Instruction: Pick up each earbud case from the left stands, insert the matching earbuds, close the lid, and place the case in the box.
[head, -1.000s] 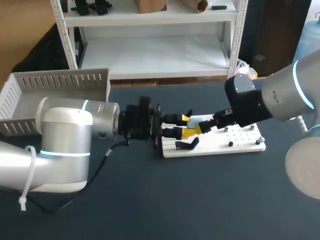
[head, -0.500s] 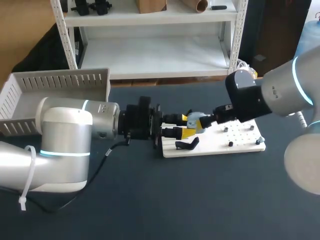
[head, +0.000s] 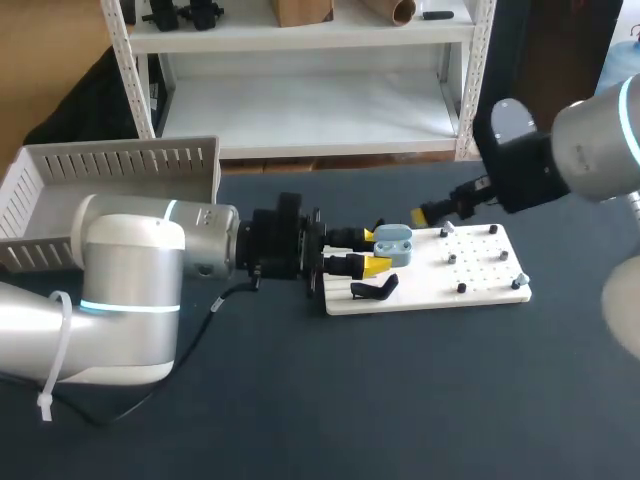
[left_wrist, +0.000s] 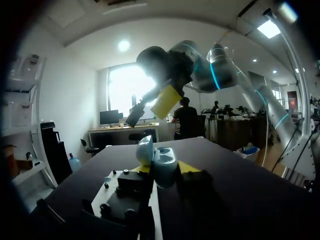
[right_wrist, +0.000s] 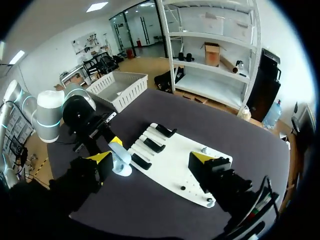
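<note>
A light blue earbud case (head: 393, 243) with its lid up is held over the left end of the white board (head: 480, 275). My left gripper (head: 378, 250) is shut on it, one yellow tip on each side. In the left wrist view the case (left_wrist: 161, 162) sits between the fingertips (left_wrist: 189, 167), and my right gripper (left_wrist: 161, 102) hangs above and beyond it. My right gripper (head: 432, 215) is open and empty, up and to the right of the case. In its own view the right gripper (right_wrist: 151, 157) spreads wide above the board (right_wrist: 185, 170) and the case (right_wrist: 120, 161).
Black stands (head: 373, 290) line the board's left end (right_wrist: 154, 145). Several small dark pieces (head: 461, 288) sit on the board's right half. The white slatted box (head: 110, 190) stands at the back left, also visible as the box (right_wrist: 117, 87) past my left arm.
My right gripper has drawn back from the case, up and to the right. The case's open lid now shows. My left arm has kept still with the case.
</note>
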